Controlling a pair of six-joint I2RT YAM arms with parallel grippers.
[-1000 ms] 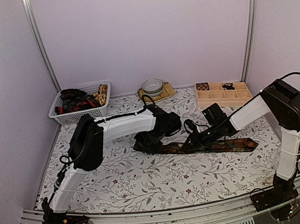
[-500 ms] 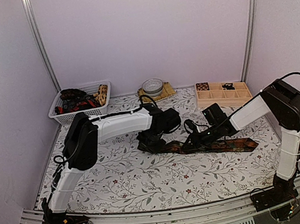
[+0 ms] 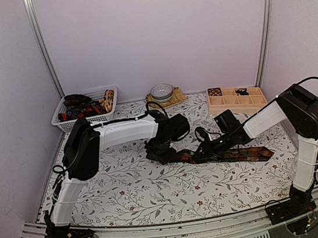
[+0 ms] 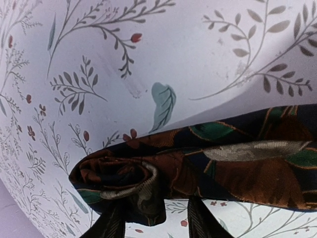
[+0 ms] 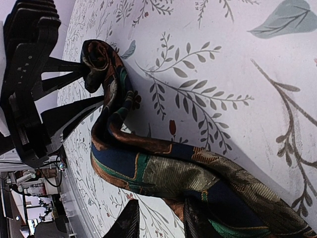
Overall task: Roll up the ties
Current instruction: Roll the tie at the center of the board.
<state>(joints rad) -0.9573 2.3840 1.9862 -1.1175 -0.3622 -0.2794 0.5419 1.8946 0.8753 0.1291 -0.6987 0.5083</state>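
Where the two bases are bolted at the near edge of the tabletop (image 3: 157, 195), the left arm (image 3: 68, 189) climbs from the near left corner to a raised elbow. Its white forearm then runs right and dips toward the middle of the tabletop. The right arm (image 3: 308, 158) stands up from the near right corner to a high elbow, and its forearm slopes down and left toward the same area.

Between them a tie (image 3: 234, 155), dark with brown and green leaf shapes, lies across the middle with its wide pointed end toward the right edge. Its left end is wound into a small tight roll (image 4: 121, 181). The left tool (image 4: 156, 220) sits at that roll with its fingers apart; in the right wrist view one fingertip touches the coil and the other is clear of it. The right tool (image 5: 161, 220) is low over the tie just right of the roll. Its fingers are also apart, with bare tabletop showing between them and fabric against one of them. Between the two tools the strip twists up on edge.

Along the far edge, a white basket (image 3: 66, 124) in the left corner holds more ties (image 3: 81, 106). A bowl (image 3: 161, 90) rests on a mat (image 3: 175, 99) near the centre, and a wooden compartment tray (image 3: 251, 107) sits toward the right corner.
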